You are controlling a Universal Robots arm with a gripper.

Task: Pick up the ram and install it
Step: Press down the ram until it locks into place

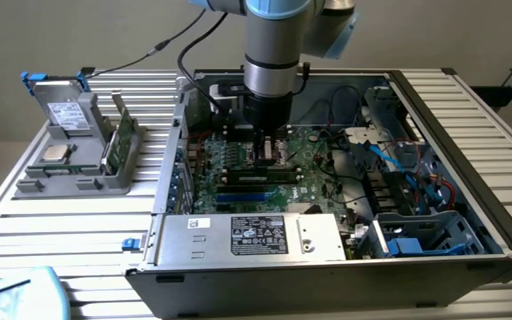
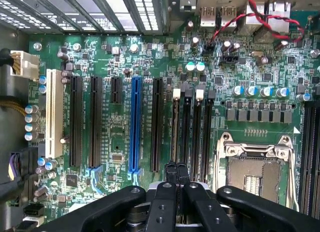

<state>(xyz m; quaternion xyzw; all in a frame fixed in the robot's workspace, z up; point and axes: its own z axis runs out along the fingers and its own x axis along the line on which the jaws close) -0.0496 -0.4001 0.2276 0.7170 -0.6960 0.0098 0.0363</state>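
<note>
Room as I see it: plain grey-beige wall [image 1: 78, 33] across the upper frame; white slatted metal table [image 1: 69, 227] spanning the lower and left frame; black cable [image 1: 141, 57] trailing upper left; light even, diffuse.

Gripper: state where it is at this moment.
In the exterior view the gripper is inside the open computer case, low over the motherboard. In the wrist view it sits over the narrow memory slots, beside the empty processor socket.

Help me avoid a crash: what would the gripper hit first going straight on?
The gripper would probably meet the memory slots on the motherboard, beside the processor socket; its height above them is unclear.
</note>
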